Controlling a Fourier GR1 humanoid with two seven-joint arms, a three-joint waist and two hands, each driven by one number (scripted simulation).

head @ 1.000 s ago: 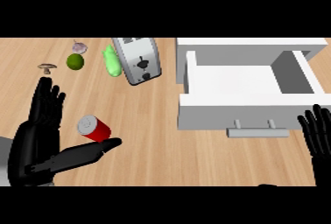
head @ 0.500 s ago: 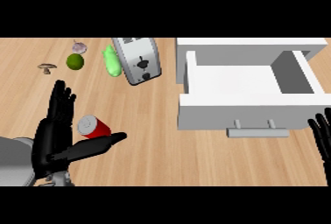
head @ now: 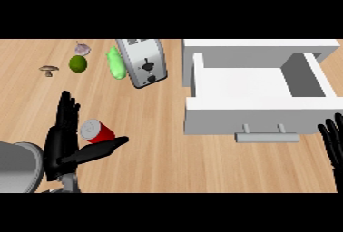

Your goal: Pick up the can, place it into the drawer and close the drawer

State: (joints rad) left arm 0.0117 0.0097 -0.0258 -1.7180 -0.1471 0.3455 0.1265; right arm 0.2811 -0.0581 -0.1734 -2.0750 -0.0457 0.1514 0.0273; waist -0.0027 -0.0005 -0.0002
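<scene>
Lower left, the left hand (head: 64, 140) is spread wide around the can (head: 98, 131), fingers behind, thumb in front: the pick-up step. Next, close on it. Drawer (head: 254, 115) stands open; right hand (head: 333, 145) rests open, lower right.

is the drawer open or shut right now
Open. The drawer is pulled out from the cabinet, its bare white inside showing from above and its handle facing the robot. Nothing lies in it.

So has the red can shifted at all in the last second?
No. The red can sits at the same spot on the counter relative to the toaster and drawer. Only the left hand has closed in around it.
</scene>
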